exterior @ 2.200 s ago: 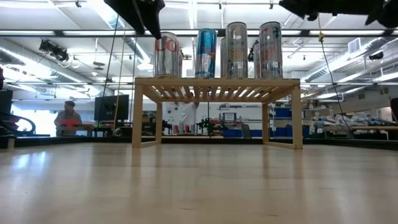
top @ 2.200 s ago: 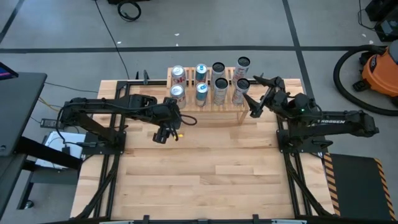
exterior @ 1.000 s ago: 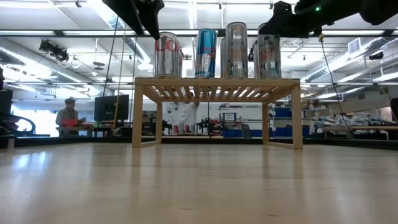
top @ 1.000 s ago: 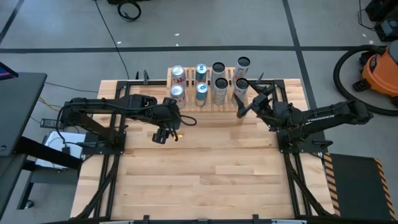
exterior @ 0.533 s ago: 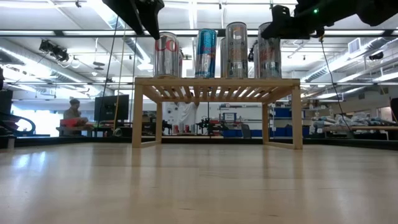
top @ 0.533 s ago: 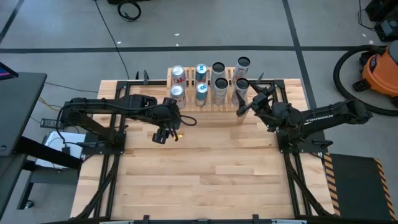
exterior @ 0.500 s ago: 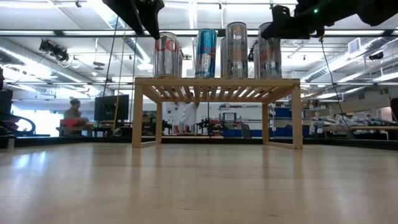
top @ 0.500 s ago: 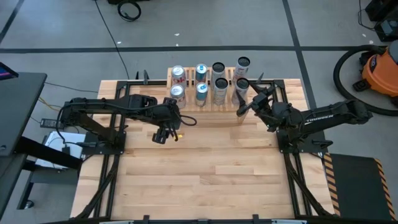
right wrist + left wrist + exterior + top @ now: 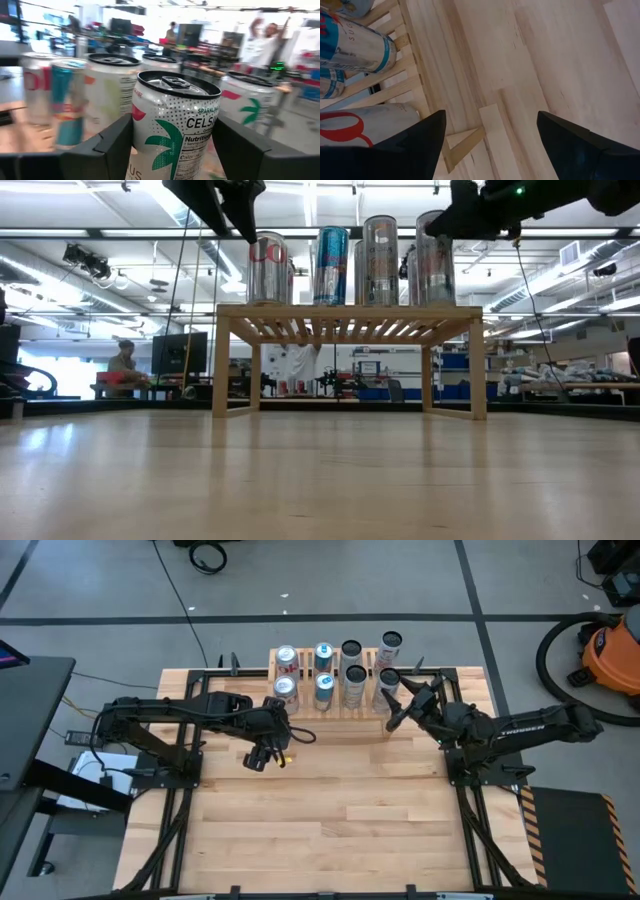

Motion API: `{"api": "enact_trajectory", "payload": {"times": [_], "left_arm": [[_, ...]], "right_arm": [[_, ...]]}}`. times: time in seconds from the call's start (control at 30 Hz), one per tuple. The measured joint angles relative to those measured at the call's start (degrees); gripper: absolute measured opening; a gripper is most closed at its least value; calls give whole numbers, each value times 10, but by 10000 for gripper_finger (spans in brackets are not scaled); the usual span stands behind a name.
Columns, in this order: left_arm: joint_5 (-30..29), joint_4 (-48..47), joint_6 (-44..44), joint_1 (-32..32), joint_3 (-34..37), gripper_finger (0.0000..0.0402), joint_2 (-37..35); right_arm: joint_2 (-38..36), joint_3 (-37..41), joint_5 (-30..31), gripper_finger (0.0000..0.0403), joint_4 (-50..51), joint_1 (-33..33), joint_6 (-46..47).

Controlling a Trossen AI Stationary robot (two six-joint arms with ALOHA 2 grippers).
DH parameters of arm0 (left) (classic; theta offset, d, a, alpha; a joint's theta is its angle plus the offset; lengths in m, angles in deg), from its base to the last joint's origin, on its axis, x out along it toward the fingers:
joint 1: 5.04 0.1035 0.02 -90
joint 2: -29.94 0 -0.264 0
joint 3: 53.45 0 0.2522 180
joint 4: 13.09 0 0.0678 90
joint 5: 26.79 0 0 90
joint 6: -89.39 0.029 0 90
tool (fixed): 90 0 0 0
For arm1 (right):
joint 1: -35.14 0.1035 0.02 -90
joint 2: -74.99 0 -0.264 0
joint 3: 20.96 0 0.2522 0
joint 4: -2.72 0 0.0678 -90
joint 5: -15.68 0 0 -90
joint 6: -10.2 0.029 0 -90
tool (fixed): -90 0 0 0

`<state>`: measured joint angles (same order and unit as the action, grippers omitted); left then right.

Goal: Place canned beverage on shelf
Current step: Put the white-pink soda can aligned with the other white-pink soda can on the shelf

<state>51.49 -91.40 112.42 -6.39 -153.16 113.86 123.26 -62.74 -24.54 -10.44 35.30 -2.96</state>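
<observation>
Your right gripper (image 9: 396, 706) straddles the Celsius can (image 9: 172, 132) standing at the shelf's (image 9: 345, 320) right front corner, jaws closed on it. Left gripper (image 9: 262, 755) hangs open near the shelf's left leg. Release and withdrawal are still left.

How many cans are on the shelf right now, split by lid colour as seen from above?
Silver-lidded cans: 4
Black-lidded cans: 4
Total: 8 cans on the shelf
</observation>
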Motion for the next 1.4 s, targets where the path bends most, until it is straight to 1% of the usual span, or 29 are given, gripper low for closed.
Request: {"api": "enact_trajectory", "payload": {"times": [0.17,0.27,0.4,0.47,0.57,0.8,0.93,1.1,1.17,1.27,1.4], "left_arm": [[0,0,2,0,0,314,0],[0,0,2,0,0,314,0],[0,0,1,0,0,314,0],[0,0,1,0,0,314,0],[0,0,-1,0,0,314,0],[0,0,0,0,0,314,0],[0,0,0,0,0,314,0],[0,0,0,0,0,314,0],[0,0,0,0,0,314,0],[0,-1,0,0,0,314,0],[0,0,1,0,0,314,0]], "right_arm": [[-20,-1,-36,247,48,-21,36],[-25,-1,-60,247,54,-37,33],[-37,-1,-125,247,67,-67,28],[-42,-1,-140,247,77,-83,29],[-45,-1,-147,247,86,-106,42],[-45,-1,-215,247,100,-136,40],[-45,-1,-250,266,101,-136,37],[-47,-1,-254,303,102,-135,17],[-48,0,-239,314,113,-135,10],[-50,1,-211,324,118,-134,0],[-49,1,-206,330,128,-135,-3]]}}
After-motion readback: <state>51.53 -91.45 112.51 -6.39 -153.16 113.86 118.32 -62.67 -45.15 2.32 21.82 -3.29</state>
